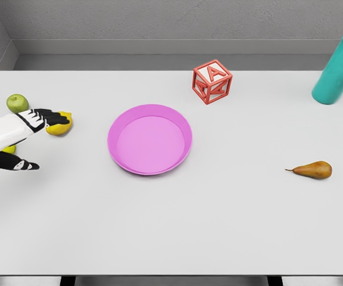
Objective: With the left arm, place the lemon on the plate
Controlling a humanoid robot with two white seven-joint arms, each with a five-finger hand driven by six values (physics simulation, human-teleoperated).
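Left hand (pixel 37 122) at frame left, fingers draped over my lemon (pixel 59 124) (grip unconfirmed); nudging could roll it into the green apple (pixel 17 103).

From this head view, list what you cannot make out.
- Lemon: partly covered by the left hand; whether the grip has closed is unclear.
- A yellow object under the left forearm: only a sliver shows.
- Teal cup: rim cut off by the right edge.
- Right arm: out of view.

Simulated test room, bare white table (pixel 171 238), grey walls (rendered, featureless)
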